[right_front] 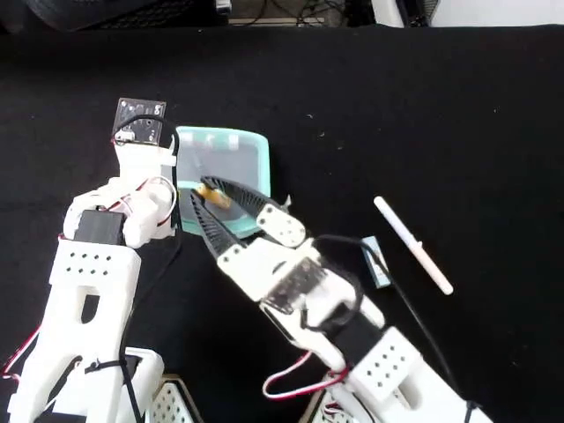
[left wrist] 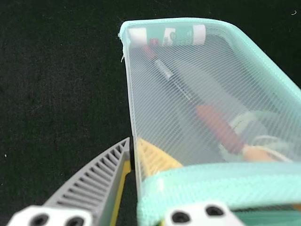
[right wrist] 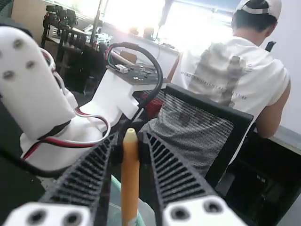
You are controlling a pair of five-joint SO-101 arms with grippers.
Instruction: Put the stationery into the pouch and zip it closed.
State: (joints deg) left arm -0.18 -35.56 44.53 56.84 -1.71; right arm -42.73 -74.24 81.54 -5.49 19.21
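Observation:
The teal-edged mesh pouch [right_front: 233,154] lies on the black table, left of centre. My left gripper [left wrist: 133,143] is shut on the pouch [left wrist: 188,94] at its left edge, one finger inside the mesh and one outside. Through the mesh I see a dark pen [left wrist: 171,80] and a reddish-orange pen [left wrist: 218,127]. My right gripper [right_front: 200,188] hovers over the pouch's near left corner, shut on an orange pen [right_front: 214,196]. In the right wrist view the orange pen [right wrist: 130,179] stands upright between the black fingers [right wrist: 89,174]. A white pen [right_front: 412,244] lies on the table to the right.
A small blue item [right_front: 374,262] lies beside the right arm [right_front: 308,291], partly hidden by its cable. The left arm [right_front: 123,216] stands close against the pouch's left side. Bare black cloth stretches behind and to the right of the pouch.

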